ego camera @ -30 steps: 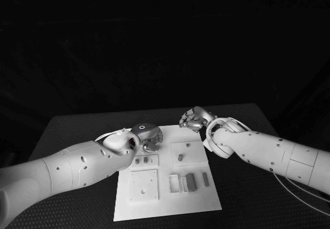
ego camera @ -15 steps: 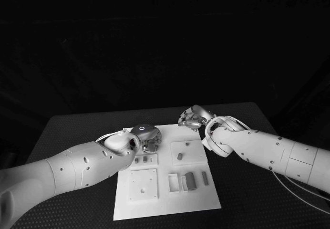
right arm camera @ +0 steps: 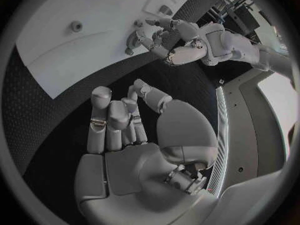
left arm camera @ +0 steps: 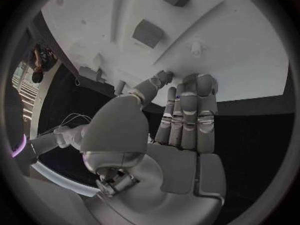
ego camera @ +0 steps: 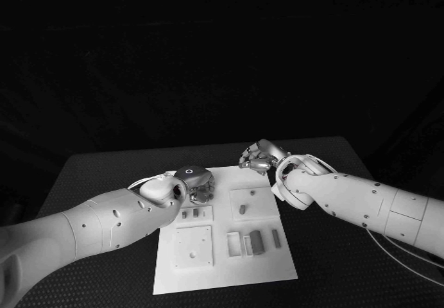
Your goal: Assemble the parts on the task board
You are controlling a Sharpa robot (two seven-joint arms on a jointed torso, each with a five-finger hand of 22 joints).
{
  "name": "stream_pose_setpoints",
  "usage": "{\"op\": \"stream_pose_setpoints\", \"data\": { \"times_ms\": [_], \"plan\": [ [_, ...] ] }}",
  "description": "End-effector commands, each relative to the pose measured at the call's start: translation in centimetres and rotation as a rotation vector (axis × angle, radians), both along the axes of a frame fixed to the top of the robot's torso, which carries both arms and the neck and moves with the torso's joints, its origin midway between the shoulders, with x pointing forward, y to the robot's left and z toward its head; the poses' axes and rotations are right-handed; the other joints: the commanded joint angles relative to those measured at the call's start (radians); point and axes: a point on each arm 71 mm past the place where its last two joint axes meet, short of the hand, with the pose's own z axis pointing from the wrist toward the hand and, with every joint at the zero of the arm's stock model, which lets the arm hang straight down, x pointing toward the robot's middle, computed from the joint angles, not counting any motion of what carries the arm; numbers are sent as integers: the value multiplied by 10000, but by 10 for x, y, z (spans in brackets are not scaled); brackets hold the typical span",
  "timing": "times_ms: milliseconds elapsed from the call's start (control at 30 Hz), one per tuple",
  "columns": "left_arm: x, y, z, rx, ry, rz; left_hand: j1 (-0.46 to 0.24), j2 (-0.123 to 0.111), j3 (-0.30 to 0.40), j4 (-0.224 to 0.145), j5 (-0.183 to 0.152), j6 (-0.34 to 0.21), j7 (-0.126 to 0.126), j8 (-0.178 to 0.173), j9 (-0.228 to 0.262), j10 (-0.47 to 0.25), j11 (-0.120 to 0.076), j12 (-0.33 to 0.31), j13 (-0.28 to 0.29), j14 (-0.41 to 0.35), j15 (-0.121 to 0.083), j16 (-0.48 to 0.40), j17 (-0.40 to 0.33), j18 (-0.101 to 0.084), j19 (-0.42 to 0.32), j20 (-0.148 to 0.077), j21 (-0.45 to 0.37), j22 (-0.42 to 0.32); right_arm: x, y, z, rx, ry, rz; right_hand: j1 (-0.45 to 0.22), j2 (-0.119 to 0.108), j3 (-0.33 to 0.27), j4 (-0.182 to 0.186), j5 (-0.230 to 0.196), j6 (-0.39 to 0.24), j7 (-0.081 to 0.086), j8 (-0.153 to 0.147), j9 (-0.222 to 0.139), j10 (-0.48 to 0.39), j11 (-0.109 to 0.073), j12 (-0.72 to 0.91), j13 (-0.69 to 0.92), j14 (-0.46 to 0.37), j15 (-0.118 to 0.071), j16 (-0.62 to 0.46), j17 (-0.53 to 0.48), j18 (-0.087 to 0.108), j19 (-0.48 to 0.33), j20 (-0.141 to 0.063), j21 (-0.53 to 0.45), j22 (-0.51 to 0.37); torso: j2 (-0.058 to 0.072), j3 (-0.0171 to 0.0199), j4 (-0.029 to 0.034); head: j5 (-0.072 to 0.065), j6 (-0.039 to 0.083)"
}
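Left hand (ego camera: 196,181) hovers over task board (ego camera: 226,273), fingers curled, holding nothing; right hand (ego camera: 260,158) loosely curled, empty. Risk: descending fingers could knock small parts (ego camera: 242,209) out of place.

White screw-dotted arms, silver hands (ego camera: 194,183), jointed fingers (left arm camera: 187,115).

Task board (ego camera: 278,269) corner beneath left hand (ego camera: 197,182)

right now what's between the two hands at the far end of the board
In the head view, a bare strip of the white task board and its far edge lie between the left hand and the right hand. No part sits there.
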Motion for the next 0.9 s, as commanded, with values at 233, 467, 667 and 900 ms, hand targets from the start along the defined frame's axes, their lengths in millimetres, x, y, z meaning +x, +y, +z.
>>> {"op": "stream_pose_setpoints", "data": {
  "times_ms": [233,467,667,900],
  "plan": [
    [-3,-2,-10,82,165,-93,106,56,85,-16,36,-18,45,49,-64,389,-55,51,136,72,-51,96,-26,939,86,5,67,212,0,1,2,-6,-92,97,-16,-83,27,13,41,41,18,-67,-3,44,12,-63,-9,-23,-60,-55,11,283,20,-6,-35,191,9,-3,-9,-20,-13],
    [-7,-8,-11,-77,224,-285,97,78,82,-17,33,10,68,76,-83,542,-112,93,230,142,-107,157,-44,941,158,-36,114,220,0,2,2,-6,-91,105,-16,-84,27,13,41,44,18,-69,-3,44,12,-64,-10,-23,-60,-55,11,283,19,-5,-35,191,-3,-5,2,-41,-28],
    [-7,-7,-13,79,415,-275,95,120,82,-22,31,87,87,128,-89,643,-151,114,313,201,-145,204,-62,936,210,-70,155,225,0,2,2,-10,-87,109,-15,-84,27,13,41,46,18,-71,-3,44,11,-65,-10,-23,-60,-55,12,283,19,-5,-35,191,-11,4,-1,-44,-34],
    [-5,-4,-14,223,461,-150,108,164,86,-33,33,174,104,181,-94,748,-194,142,404,240,-186,245,-78,924,243,-103,193,228,0,1,2,-13,-85,102,-15,-84,27,13,41,47,18,-73,-3,45,11,-65,-10,-23,-61,-55,12,283,19,-5,-34,192,-6,0,5,-54,-39]
  ]
}}
